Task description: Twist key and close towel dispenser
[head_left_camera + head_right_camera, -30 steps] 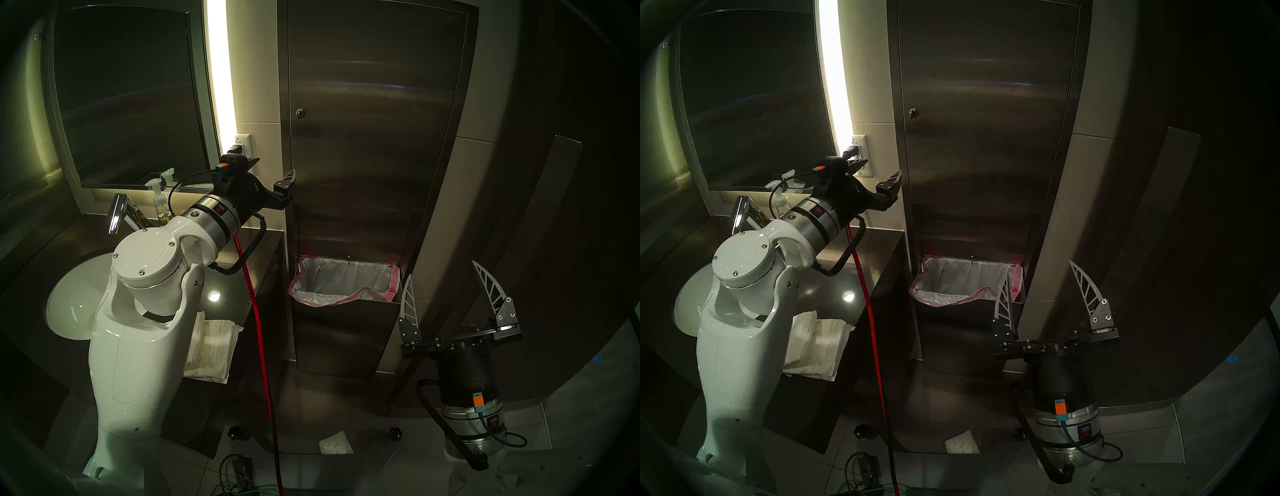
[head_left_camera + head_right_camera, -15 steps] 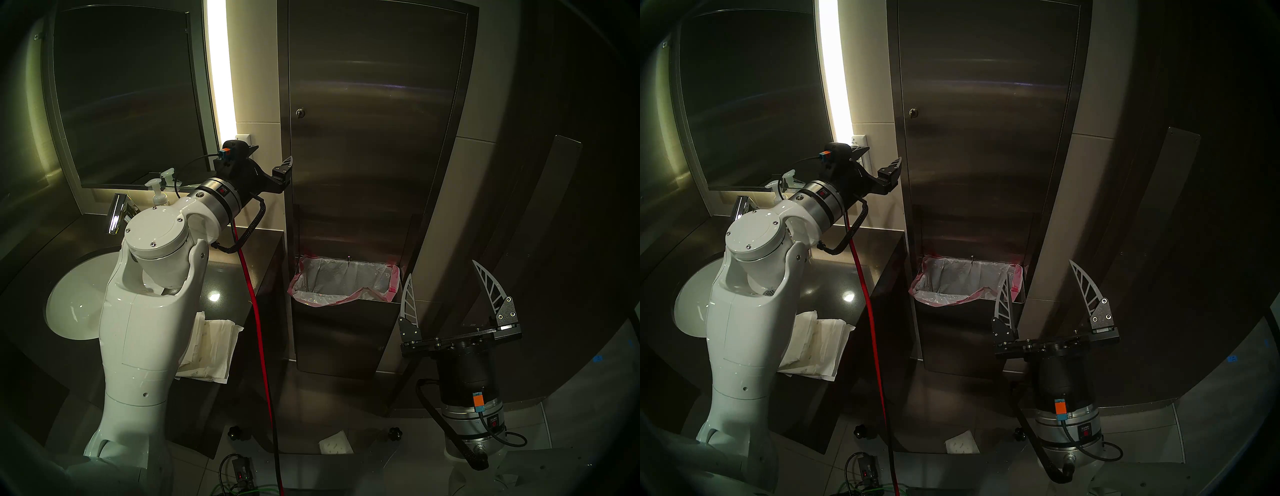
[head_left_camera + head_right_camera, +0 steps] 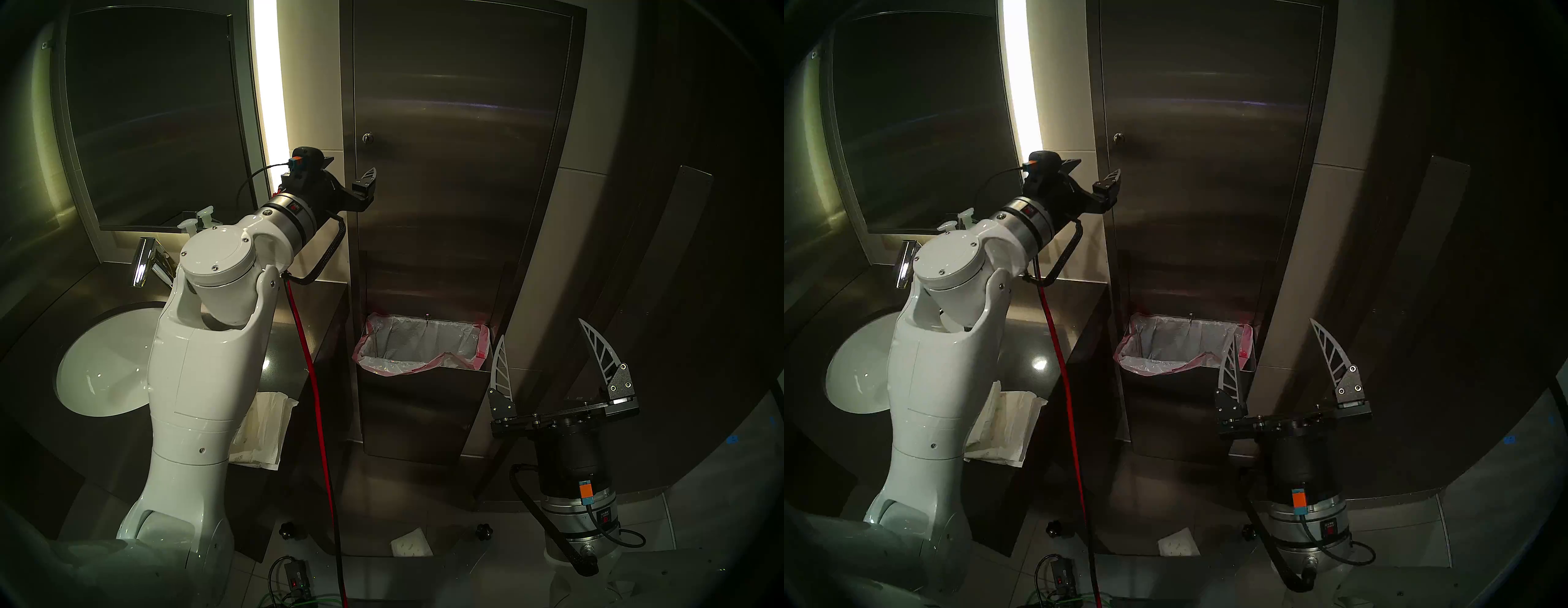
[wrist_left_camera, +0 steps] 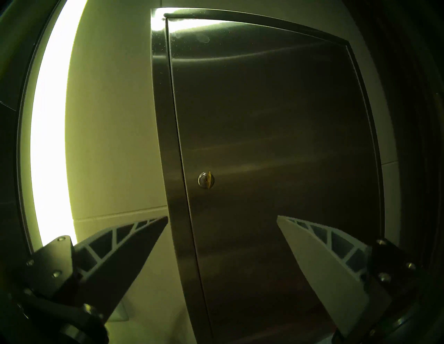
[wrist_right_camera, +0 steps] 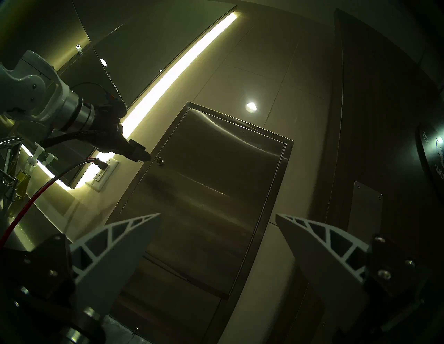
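Observation:
The towel dispenser is a tall brushed-steel wall cabinet, and its long door lies against the frame. A small brass key stands upright in the round lock near the door's left edge. My left gripper is open and empty, just below and left of the lock, pointing at the door's left edge. My right gripper is open and empty, low at the cabinet's right side, fingers pointing up. In the right wrist view the lock shows beside the left gripper's dark fingers.
A waste bin with a plastic liner sits in the cabinet's lower part. Left of it are a dark counter with a white sink, a faucet, folded paper towels and a red cable. A mirror hangs above.
My left arm has risen and moved right, bringing its open gripper up from near the outlet to just below the lock. The right arm has not moved.

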Controlling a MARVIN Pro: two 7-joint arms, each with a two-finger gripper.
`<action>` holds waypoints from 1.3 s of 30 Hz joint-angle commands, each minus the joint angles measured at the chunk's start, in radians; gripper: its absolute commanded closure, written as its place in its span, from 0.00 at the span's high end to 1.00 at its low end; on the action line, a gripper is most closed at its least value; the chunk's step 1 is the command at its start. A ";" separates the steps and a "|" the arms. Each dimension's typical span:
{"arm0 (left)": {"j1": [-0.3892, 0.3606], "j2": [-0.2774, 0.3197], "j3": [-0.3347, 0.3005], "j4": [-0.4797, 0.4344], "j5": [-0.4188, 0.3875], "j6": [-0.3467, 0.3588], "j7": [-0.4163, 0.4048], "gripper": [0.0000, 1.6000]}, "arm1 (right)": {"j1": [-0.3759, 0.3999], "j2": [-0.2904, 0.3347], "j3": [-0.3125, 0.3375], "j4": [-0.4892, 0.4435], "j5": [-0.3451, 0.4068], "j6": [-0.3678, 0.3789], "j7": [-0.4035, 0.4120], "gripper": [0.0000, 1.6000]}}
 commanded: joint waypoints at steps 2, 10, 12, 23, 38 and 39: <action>-0.124 -0.040 0.009 0.053 0.017 0.008 -0.011 1.00 | 0.001 0.000 -0.001 -0.010 -0.007 -0.003 -0.003 1.00; -0.203 -0.065 0.004 0.139 0.031 0.014 -0.026 1.00 | 0.002 0.000 -0.001 -0.010 -0.008 -0.002 -0.003 1.00; -0.198 -0.072 0.000 0.138 0.036 0.011 -0.027 1.00 | 0.002 0.001 -0.001 -0.010 -0.008 -0.003 -0.003 1.00; -0.302 -0.097 -0.008 0.249 0.046 0.024 -0.057 1.00 | 0.002 0.001 -0.002 -0.011 -0.009 -0.003 -0.004 1.00; -0.375 -0.092 -0.002 0.338 0.042 0.034 -0.102 0.00 | 0.003 0.002 -0.004 -0.011 -0.010 -0.003 -0.006 1.00; -0.375 -0.091 -0.001 0.339 0.044 0.036 -0.103 0.04 | 0.003 0.002 -0.004 -0.011 -0.010 -0.003 -0.007 1.00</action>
